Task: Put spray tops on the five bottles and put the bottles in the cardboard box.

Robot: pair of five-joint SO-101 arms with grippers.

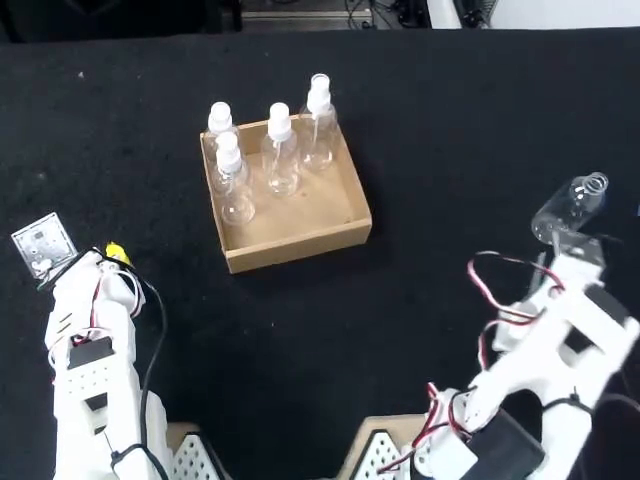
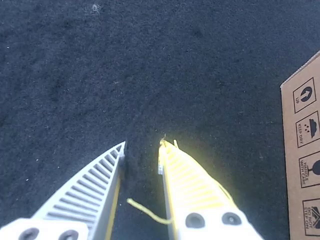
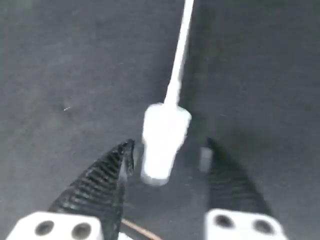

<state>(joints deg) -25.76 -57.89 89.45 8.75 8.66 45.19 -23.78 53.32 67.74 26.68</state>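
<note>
Cardboard, brown and open-topped, the box [image 1: 300,247] sat mid-worktop [image 1: 450,120] holding four clear plastic bottles [image 1: 281,150], upright and already capped. The fifth clear bottle [image 1: 568,208], its neck bare, lay just beyond the right arm. The right gripper [image 3: 167,145] had its fingers spread either side of a white spray top [image 3: 161,135] lying on the cloth, seemingly lined up for a grasp. The left gripper [image 2: 142,145], fingers slightly parted and pinching nothing, hung beside the box, probably keeping clear.
</note>
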